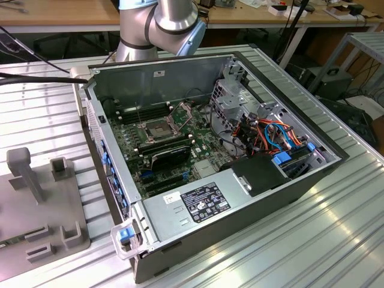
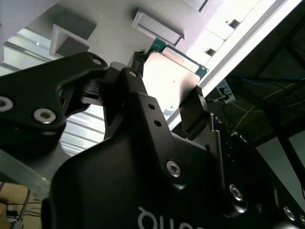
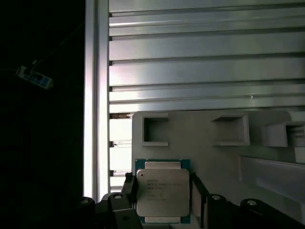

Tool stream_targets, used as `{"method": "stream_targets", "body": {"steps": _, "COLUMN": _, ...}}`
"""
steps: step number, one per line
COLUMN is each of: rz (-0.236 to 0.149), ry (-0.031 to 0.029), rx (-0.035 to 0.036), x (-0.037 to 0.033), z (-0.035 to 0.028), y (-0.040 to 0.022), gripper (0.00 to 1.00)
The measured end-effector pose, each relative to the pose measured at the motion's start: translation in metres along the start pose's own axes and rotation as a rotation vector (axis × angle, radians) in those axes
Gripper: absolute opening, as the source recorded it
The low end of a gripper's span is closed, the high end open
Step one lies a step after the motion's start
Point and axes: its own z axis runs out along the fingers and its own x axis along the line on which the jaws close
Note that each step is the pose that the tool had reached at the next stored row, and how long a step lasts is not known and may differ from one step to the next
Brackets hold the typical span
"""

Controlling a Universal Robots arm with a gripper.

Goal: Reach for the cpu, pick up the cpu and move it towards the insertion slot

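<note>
**CPU in the gripper, over the grey fixture plate**

A ribbed aluminium table point(image 1: 336, 228) of long parallel slats fills most of the exterior view. Behind it stand wooden workbenches point(image 1: 66, 12) with cables and small clutter on top and dark space beneath. An open computer case point(image 1: 300, 186) lies on the slats with its green motherboard exposed. On that board sits the insertion slot point(image 1: 157, 129), a square metal-framed socket with a dark centre, its hinged retention frame point(image 1: 182, 111) raised beside it. At the exterior view's left a grey fixture plate point(image 1: 24, 210) with raised blocks and pockets rests on the table. The arm's silver and blue joint point(image 1: 162, 24) stands behind the case at the far edge.

In the first wrist view the same slats point(image 3: 200, 71) run across, with the grey plate point(image 3: 214, 162) and its square pockets below the camera. The gripper point(image 3: 163, 191) has its black fingers point(image 3: 198, 193) closed narrowly on opposite edges of the cpu point(image 3: 162, 193), a pale square chip on a green border. The second wrist view shows the cpu point(image 2: 171, 78) pinched between the fingertips point(image 2: 199, 90), lifted clear of the plate.
</note>
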Motion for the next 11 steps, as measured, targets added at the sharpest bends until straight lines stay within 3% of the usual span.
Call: {"method": "stream_targets", "body": {"steps": 11, "rz": 0.0, "ry": 0.0031, "rx": -0.0072, "x": 0.0008, "z": -0.0195, "y": 0.0033, "gripper": 0.55}}
